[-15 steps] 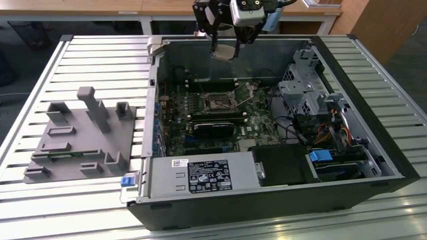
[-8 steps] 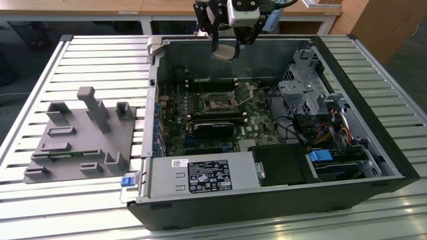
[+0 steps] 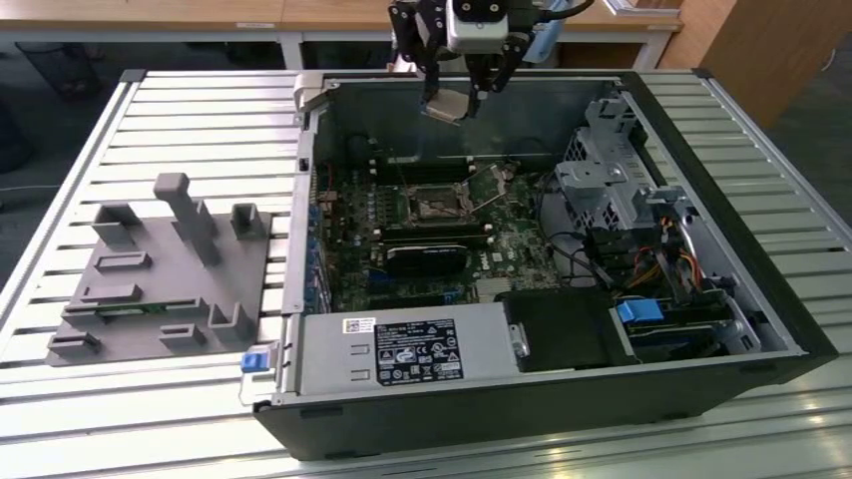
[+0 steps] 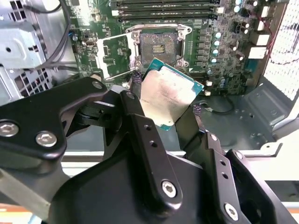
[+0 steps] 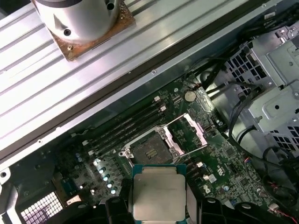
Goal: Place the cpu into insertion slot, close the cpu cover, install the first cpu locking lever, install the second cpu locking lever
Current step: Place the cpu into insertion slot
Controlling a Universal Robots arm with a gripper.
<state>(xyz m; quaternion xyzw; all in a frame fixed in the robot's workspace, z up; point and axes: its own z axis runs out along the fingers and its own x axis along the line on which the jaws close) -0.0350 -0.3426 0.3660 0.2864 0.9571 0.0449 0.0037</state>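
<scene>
My gripper [image 3: 450, 102] is shut on the cpu [image 3: 446, 107], a flat square chip with a silvery-tan top. It hangs tilted in front of the far wall of the open computer case. In both wrist views the cpu [image 4: 170, 95] [image 5: 159, 193] sits between my black fingers [image 4: 140, 126], well above the board. The insertion slot [image 3: 433, 203] [image 4: 158, 46] [image 5: 149, 151] is a dark square socket on the green board, bare and uncovered. The cpu cover [image 4: 112, 52] [image 5: 187, 133] stands flipped open beside the slot.
The case [image 3: 745, 329] lies open on a slatted metal table [image 3: 200, 110]. A black graphics card [image 3: 426, 261] sits just in front of the slot, and long memory slots [image 4: 163, 11] lie beside it. A drive cage with cables [image 3: 613, 190] fills the exterior view's right. A grey fixture block [image 3: 160, 269] stands at its left.
</scene>
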